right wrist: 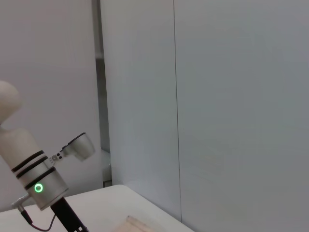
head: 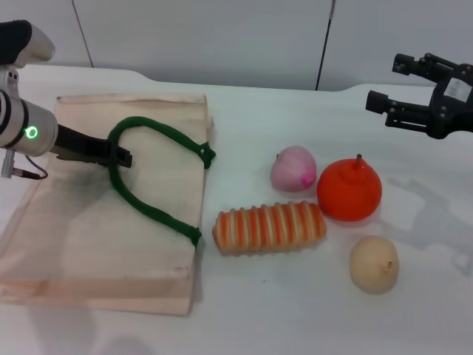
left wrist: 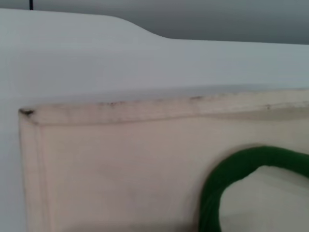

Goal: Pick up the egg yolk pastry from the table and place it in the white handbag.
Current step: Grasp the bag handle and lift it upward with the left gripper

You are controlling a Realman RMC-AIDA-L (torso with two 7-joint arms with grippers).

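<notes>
The egg yolk pastry, a small pale tan ball, lies on the white table at the front right. The white handbag, a flat cream cloth tote with dark green handles, lies at the left; it also shows in the left wrist view with a handle loop. My left gripper is over the bag, its thin dark fingers shut on the green handle where the loop bends. My right gripper is open and empty, held high at the far right, well behind the pastry.
An orange fruit, a pink peach-like ball and a long orange-striped bread roll lie between the bag and the pastry. The right wrist view shows the wall and my left arm.
</notes>
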